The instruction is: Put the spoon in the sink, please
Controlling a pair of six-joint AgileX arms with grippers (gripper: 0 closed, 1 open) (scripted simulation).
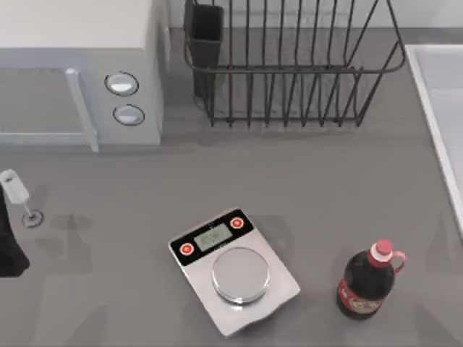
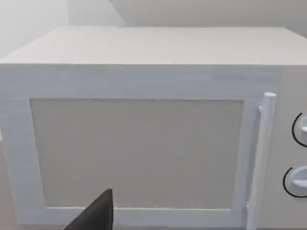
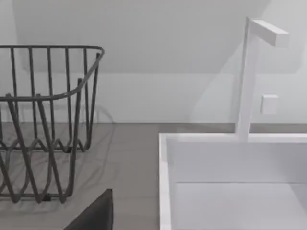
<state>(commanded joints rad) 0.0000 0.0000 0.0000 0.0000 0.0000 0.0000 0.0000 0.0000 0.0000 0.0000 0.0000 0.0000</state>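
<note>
Left gripper (image 1: 9, 246), fingers' state we cannot tell, waits in front of the microwave; next we must grasp the spoon and carry it across to the sink (image 1: 428, 108).

The left arm (image 1: 9, 242) is a matte black body at the worktop's left edge, beside a white stemmed glass (image 1: 14, 186).
</note>
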